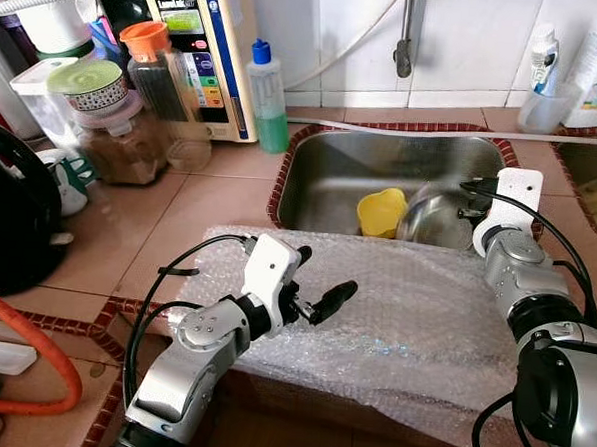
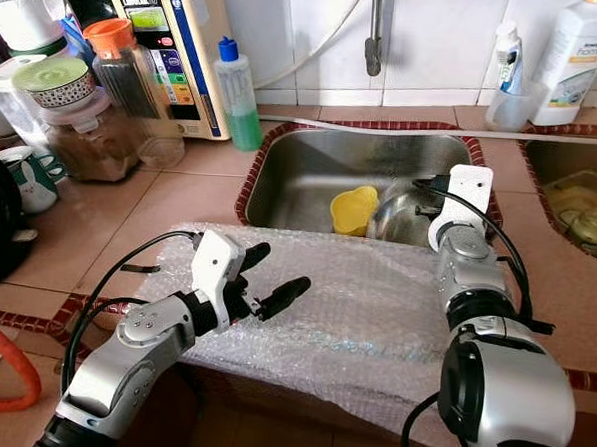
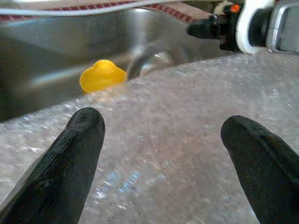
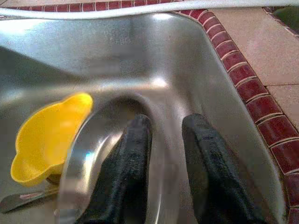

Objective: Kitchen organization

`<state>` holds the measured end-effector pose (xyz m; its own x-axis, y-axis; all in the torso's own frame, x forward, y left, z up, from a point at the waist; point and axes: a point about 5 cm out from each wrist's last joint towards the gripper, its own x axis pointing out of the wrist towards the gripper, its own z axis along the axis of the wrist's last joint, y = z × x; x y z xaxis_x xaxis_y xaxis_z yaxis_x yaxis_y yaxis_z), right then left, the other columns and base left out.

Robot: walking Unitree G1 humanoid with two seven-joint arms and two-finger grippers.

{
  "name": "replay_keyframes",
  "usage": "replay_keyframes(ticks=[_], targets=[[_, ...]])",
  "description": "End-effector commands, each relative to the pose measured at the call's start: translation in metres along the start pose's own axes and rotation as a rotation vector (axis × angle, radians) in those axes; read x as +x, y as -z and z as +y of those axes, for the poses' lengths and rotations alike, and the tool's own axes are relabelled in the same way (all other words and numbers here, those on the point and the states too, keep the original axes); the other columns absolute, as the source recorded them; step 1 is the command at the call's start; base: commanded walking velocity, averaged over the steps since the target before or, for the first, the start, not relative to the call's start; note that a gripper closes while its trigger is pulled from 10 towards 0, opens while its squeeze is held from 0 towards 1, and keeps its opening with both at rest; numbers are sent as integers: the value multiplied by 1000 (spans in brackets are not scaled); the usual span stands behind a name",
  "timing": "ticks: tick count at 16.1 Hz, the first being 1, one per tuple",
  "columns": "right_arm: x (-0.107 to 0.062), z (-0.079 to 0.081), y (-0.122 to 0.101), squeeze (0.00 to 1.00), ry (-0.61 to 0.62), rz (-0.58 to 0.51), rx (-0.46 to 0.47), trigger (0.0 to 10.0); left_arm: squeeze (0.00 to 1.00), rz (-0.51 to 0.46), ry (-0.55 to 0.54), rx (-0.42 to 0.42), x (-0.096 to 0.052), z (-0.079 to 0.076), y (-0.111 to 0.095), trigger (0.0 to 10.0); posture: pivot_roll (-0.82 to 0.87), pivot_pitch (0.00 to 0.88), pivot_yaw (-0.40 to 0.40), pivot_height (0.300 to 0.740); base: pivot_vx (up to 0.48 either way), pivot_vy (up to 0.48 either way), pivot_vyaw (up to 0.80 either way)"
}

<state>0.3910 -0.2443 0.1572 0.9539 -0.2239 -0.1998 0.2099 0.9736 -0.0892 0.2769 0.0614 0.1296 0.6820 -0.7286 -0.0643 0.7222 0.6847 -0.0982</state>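
Two right fingers (image 4: 135, 177) pinch the steel bowl's (image 4: 93, 154) rim in the sink (image 1: 321, 175); left fingers (image 3: 70, 158) spread wide.

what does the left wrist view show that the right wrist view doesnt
Left wrist view alone: bubble wrap under the left gripper, whose fingers are spread wide apart, and the right arm reaching over the sink.

Right wrist view alone: the right gripper with a steel bowl's rim between its fingers and a utensil under the cup.

Both: the yellow cup and the sink.
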Motion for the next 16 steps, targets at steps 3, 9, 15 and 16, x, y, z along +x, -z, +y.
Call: replay_keyframes(ticks=[3,9,15,16], targets=[[0,5,-4,1000,-7,-30,25,10000,922,-48,-63,12,0,11,-13,10000,-257,83,173,740,0,0,0],[-1,14,-13,1000,-49,-117,13,10000,918,-53,-65,6,2,11,-14,10000,-266,74,170,740,0,0,0],[-24,37,-26,1000,-140,-350,-114,10000,945,-92,-211,34,1,27,-19,10000,-283,62,157,740,0,0,0],[-32,39,-24,1000,-143,-383,-140,10000,953,-112,-258,48,-1,33,-22,10000,-283,62,157,740,0,0,0]])
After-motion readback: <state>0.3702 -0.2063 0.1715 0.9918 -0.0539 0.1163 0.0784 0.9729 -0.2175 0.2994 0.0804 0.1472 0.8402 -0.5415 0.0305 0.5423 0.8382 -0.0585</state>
